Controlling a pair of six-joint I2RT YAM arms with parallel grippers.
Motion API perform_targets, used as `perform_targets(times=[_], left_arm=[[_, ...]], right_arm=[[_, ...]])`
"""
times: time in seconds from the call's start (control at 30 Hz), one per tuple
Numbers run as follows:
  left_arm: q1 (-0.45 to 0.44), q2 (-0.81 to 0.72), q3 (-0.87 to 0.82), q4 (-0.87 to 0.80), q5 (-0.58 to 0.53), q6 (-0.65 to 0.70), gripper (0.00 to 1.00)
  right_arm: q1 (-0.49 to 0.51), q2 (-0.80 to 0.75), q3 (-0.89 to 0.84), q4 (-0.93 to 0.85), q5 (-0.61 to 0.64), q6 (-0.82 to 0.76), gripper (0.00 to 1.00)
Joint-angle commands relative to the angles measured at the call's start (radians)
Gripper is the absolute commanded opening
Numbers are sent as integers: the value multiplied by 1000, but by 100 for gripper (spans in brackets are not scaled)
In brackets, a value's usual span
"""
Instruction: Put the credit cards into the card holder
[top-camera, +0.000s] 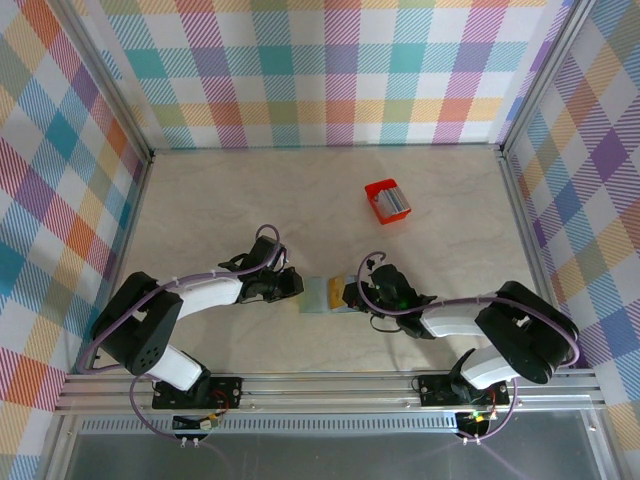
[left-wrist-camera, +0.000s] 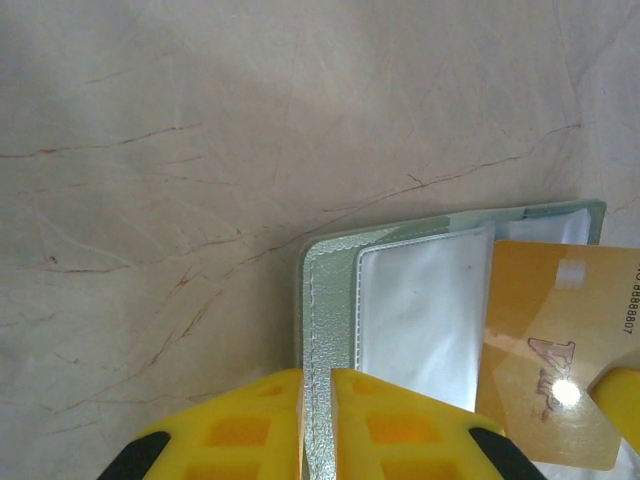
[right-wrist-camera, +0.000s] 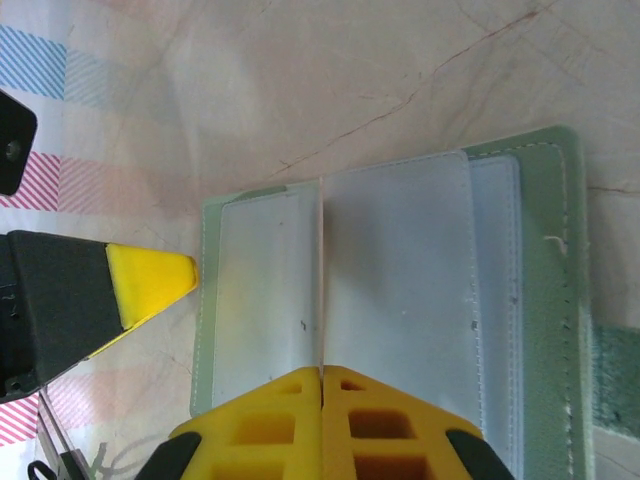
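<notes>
Pinching the open card holder (left-wrist-camera: 325, 300) by its edge, the left gripper (left-wrist-camera: 317, 378) stands nearly closed; the right gripper (right-wrist-camera: 321, 372) is clamped on a gold credit card (left-wrist-camera: 540, 330) overlapping it.

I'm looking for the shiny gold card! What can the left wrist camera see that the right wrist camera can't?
Left wrist view: the gold credit card shows its flat printed face. Right wrist view: that card is edge-on, a thin line between the shut fingers of the right gripper, and the card holder shows its green tab. Both: the open card holder with clear pockets, lying on the marbled table.
</notes>
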Motion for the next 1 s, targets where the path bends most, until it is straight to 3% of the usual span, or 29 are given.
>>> perform_targets(times=[0.0,0.33,0.97], left_arm=[[-8,10,1,-13,-11,20,15],[-8,30,6,-20,-20,31,16],[-8,46,9,-11,-13,31,16]], right_arm=[[7,14,-2,55,-24,2,0],[7,-33,-1,3,2,-19,0],[6,71,-3,102,-22,21,0]])
